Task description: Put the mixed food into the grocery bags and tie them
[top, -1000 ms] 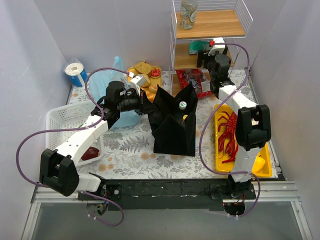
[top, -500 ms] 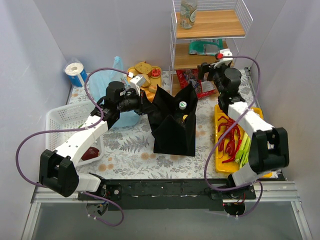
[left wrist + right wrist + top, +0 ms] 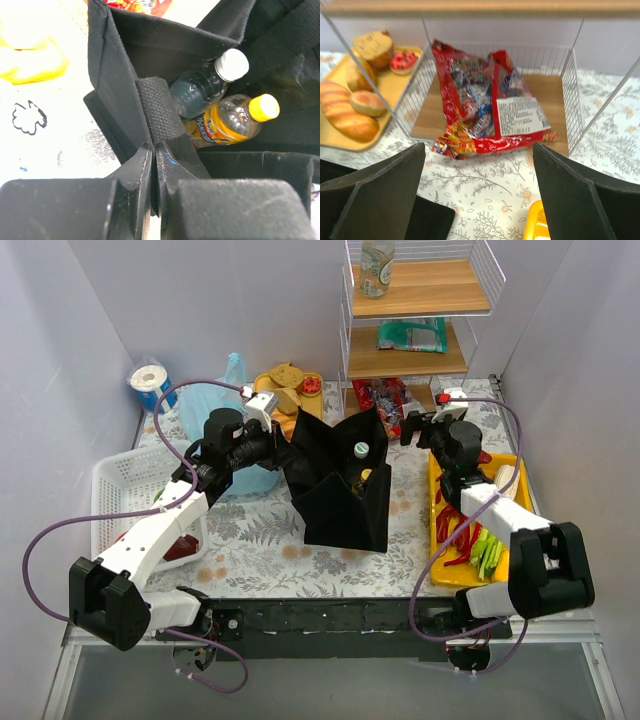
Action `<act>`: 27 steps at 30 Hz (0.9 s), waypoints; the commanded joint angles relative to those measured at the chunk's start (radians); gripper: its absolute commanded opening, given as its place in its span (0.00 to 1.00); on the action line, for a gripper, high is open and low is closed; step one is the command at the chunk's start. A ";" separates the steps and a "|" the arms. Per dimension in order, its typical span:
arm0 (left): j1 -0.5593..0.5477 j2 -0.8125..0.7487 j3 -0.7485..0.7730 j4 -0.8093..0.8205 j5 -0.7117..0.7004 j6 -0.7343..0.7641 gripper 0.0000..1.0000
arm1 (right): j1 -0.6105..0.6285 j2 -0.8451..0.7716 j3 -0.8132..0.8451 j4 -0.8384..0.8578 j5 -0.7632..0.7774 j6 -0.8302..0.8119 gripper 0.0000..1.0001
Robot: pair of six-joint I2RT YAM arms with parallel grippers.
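The left claw (image 3: 284, 436) was pressed together on a black webbing strap (image 3: 156, 111) at the upper edge of the black grocery bag (image 3: 340, 502), its fingers (image 3: 134, 176) pinching the fabric with no gap showing. The bag stood open near the middle of the tabletop (image 3: 255, 540), its pointed upper edges spread. Two drinks lay inside it, touching: a clear bottle with a white cap (image 3: 202, 89) and, just below it in the wrist view, an orange drink bottle with a yellow cap (image 3: 231, 120).

The right claw (image 3: 416, 426) hovered with its fingers (image 3: 376, 196) wide apart and nothing between them, near the far-right part of the tabletop and facing the red snack packet (image 3: 486, 111). The packet lay on the wooden bottom shelf of the wire rack (image 3: 346, 340) at the far edge, its front end hanging over onto the patterned tabletop.

The light-blue plastic bag (image 3: 214, 406) sat behind the left arm toward the far-left corner. Beside the rack on its left, a yellow tray (image 3: 396, 86) held bread rolls (image 3: 349, 120). Along the right edge, a second yellow tray (image 3: 441, 576) carried red pieces and green stalks (image 3: 486, 550). A white lattice basket (image 3: 118, 486) stood at the left edge, a green packet (image 3: 412, 335) lay on the rack's middle shelf, and a jar (image 3: 377, 268) stood on the top one.
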 commanded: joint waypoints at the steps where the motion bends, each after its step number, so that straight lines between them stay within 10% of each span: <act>1: 0.016 -0.057 0.002 0.039 -0.092 0.032 0.00 | -0.002 0.107 0.081 0.030 0.028 -0.004 0.96; 12: 0.021 -0.055 0.004 0.032 -0.091 0.044 0.00 | 0.003 0.414 0.298 0.045 -0.003 0.168 0.96; 27: 0.025 -0.051 0.010 0.029 -0.060 0.039 0.00 | 0.123 0.599 0.498 -0.318 0.413 0.315 0.95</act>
